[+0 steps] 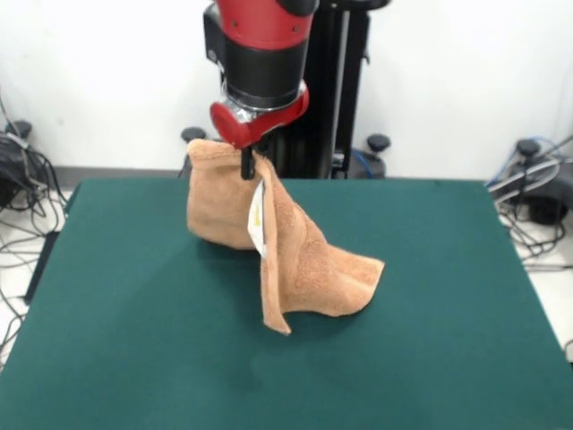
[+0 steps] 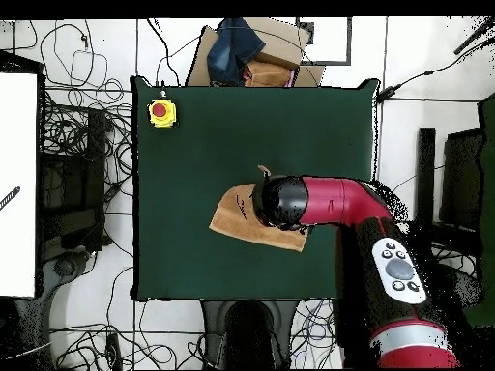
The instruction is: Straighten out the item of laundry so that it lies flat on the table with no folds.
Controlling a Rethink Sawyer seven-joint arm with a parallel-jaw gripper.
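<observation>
Front and overhead views. The table (image 1: 134, 340), covered in dark green felt-like material, is filling the foreground of the front view, and its near half is lying bare. Toward the middle, the towel (image 1: 304, 260), peach-orange terry, is trailing its lower corner on the green surface while the rest is hanging in draped folds from above; a small white tag (image 1: 258, 215) is showing along one hanging edge. At the towel's upper edge, the gripper (image 1: 247, 165) is pinching the cloth between its dark fingers, closed on the fabric, below the red and black arm (image 1: 261, 54) that is coming down from the top. Beyond the table's far edge, a black pedestal (image 1: 345, 90) is standing against a pale wall, with tangled cables (image 1: 22, 179) lying on the light floor at both sides. In the overhead view the arm (image 2: 338, 201) is reaching across the table (image 2: 193, 145) and is hiding much of the towel (image 2: 237, 217). A yellow box with a red button (image 2: 161, 112) is sitting well apart from the towel at one table corner, and a cardboard box (image 2: 276, 63) holding dark blue cloth is standing just off the table's edge.
</observation>
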